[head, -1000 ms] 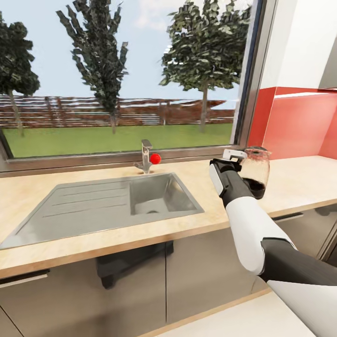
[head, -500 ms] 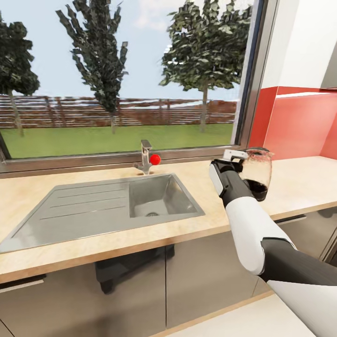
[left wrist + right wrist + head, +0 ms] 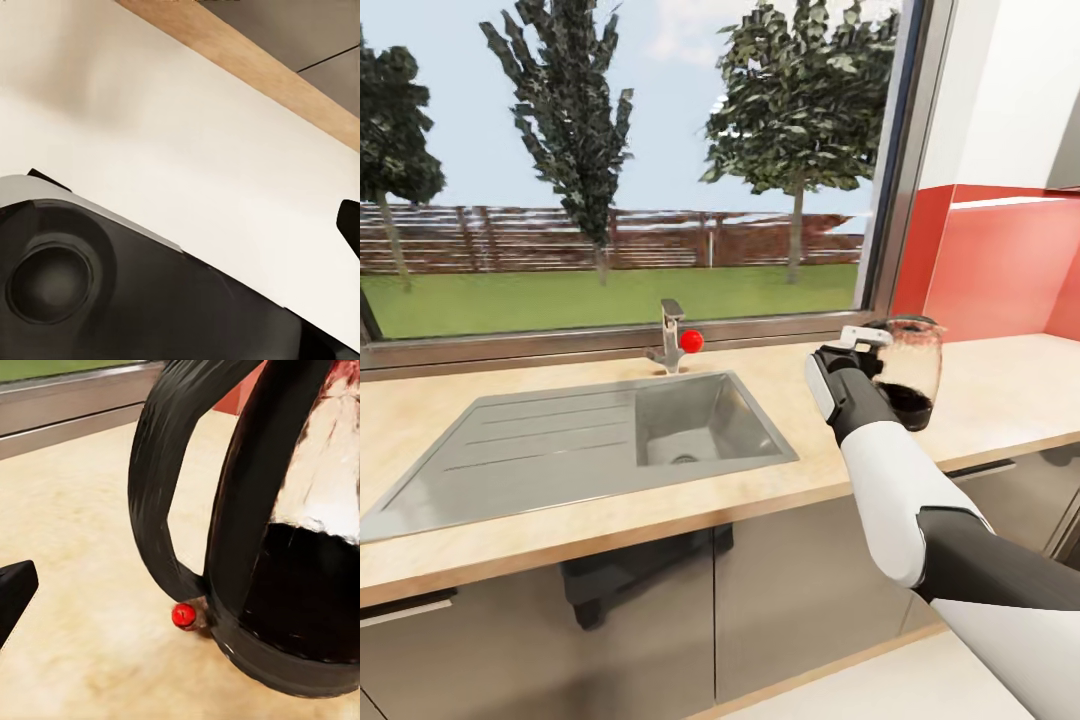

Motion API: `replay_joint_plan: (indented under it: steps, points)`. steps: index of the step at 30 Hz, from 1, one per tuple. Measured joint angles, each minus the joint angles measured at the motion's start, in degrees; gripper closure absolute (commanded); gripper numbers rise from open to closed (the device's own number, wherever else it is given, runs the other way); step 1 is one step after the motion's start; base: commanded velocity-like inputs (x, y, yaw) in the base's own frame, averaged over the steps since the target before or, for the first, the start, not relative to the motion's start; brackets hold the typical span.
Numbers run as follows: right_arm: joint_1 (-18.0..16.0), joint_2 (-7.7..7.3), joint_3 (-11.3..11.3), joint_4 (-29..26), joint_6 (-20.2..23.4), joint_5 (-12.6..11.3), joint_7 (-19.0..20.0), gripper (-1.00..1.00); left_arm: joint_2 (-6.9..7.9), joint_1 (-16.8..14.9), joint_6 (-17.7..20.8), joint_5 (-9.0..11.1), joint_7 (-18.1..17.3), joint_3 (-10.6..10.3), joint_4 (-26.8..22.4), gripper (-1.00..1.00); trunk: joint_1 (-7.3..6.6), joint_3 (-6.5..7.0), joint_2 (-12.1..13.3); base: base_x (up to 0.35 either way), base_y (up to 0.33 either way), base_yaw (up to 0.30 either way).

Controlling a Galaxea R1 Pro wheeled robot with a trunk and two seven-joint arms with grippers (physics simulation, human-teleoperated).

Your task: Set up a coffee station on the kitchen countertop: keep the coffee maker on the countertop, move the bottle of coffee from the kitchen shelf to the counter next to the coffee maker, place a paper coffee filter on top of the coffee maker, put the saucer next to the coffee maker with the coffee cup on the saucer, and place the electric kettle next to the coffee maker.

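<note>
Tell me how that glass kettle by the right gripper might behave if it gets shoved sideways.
The electric kettle looks rigid, and its glass body is probably fragile. Its tall rounded shape on a smaller black base suggests it might tip. The curved handle seems the safer grip on the smooth countertop.

I can read no words, numbers or brand marks anywhere: none on the kettle by my right gripper, none on the worktop, none on the red wall panel.
</note>
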Motion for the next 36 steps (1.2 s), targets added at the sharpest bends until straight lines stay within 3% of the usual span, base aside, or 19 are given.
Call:
replay_joint_plan:
  steps: [36]
  points:
    - [0.0, 0.0, -0.08, 0.05, -0.08, 0.0, 0.04, -1.0, -0.03, 0.0, -0.03, 0.0, 0.0, 0.01, -0.05, -1.0, 0.01, 0.0, 0.0, 0.051, 0.02, 0.0]
